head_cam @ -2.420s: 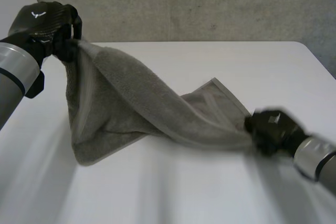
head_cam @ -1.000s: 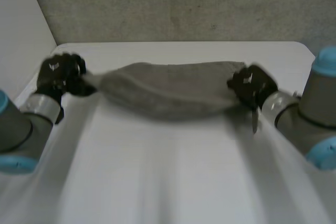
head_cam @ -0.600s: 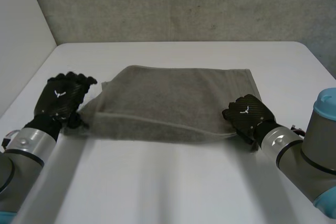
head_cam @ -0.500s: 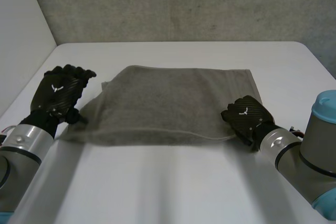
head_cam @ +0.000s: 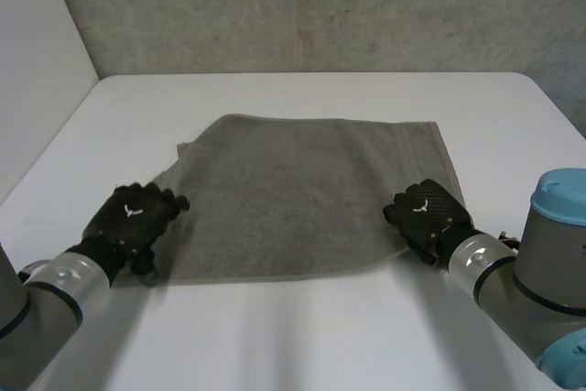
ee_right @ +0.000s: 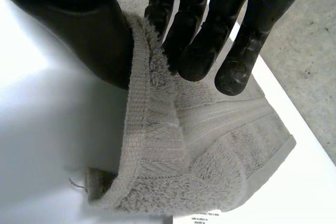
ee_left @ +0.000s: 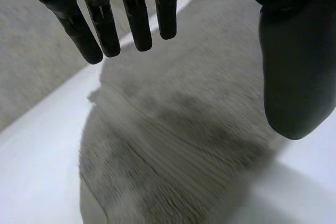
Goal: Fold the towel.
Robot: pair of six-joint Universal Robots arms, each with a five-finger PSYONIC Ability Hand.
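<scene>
The grey towel (head_cam: 307, 194) lies spread flat on the white table (head_cam: 302, 336). My left hand (head_cam: 135, 217) rests at the towel's near left corner. In the left wrist view its fingers (ee_left: 105, 30) are straight and held apart from the thumb, hovering over the towel (ee_left: 173, 145) with nothing between them. My right hand (head_cam: 426, 215) is at the near right corner. There the thumb (ee_right: 89, 30) and curled fingers pinch the towel's hemmed edge (ee_right: 152, 129), which stands up doubled between them.
A grey speckled wall (head_cam: 320, 6) runs behind the table's far edge. The table's left edge (head_cam: 55, 148) slants close beside my left arm. Bare tabletop stretches in front of the towel.
The towel, stretched in the air between both hands earlier, now lies on the table. My left hand has let go of its corner, opened and slid nearer. The right hand still pinches.
</scene>
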